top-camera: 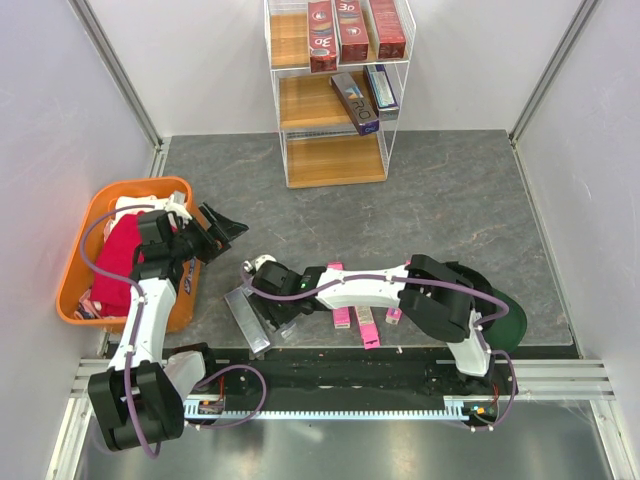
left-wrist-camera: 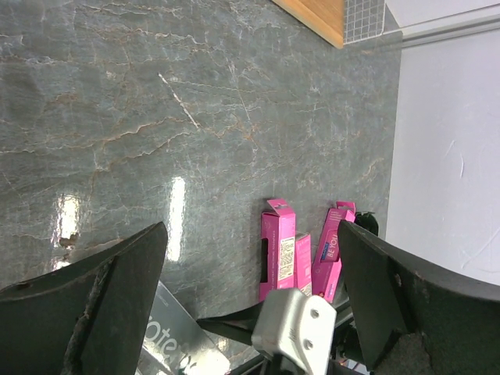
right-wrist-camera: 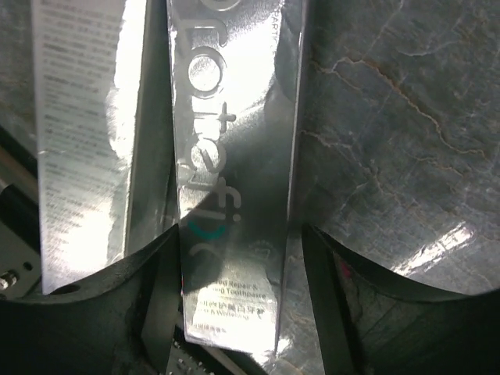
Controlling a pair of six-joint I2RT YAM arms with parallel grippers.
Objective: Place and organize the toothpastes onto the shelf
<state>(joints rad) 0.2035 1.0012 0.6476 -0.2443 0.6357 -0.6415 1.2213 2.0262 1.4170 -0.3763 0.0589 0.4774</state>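
Three red toothpaste boxes [top-camera: 352, 30] lie on the top tier of the white wire shelf [top-camera: 335, 160], and two dark ones [top-camera: 362, 98] on the middle tier. Three pink boxes [top-camera: 366, 322] lie near the front edge and show in the left wrist view [left-wrist-camera: 279, 246]. Two silver boxes [top-camera: 246, 318] lie side by side. My right gripper [top-camera: 272, 310] is low over them. Its jaws [right-wrist-camera: 241, 230] straddle one silver box [right-wrist-camera: 234, 156], with a small gap on the right side. The other silver box [right-wrist-camera: 78, 141] lies just to the left. My left gripper [top-camera: 228, 232] is open and empty [left-wrist-camera: 251, 230] above the table.
An orange tub [top-camera: 95, 205] with a red cloth [top-camera: 118, 262] stands at the left, beside my left arm. A dark green round object [top-camera: 505, 315] lies under my right arm at the right. The shelf's bottom tier [top-camera: 335, 160] holds nothing. White walls enclose the grey table.
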